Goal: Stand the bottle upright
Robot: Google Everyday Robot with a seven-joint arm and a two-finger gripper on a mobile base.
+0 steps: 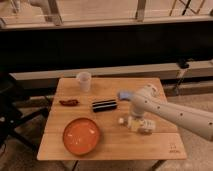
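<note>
The bottle (124, 121) lies on its side on the right half of the wooden worktop (165, 146). Its long axis runs left to right, white cap pointing left. My gripper (140, 124) is down over its body; whether it grips, I cannot tell. An orange bowl (81, 136) shows only its bare inside. A translucent cup (84, 81) stands upright.

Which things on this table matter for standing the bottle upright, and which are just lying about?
Job: bottle, lying right of centre; gripper, down at it.
Lying about: cup, black bar, orange plate, red thing.
</note>
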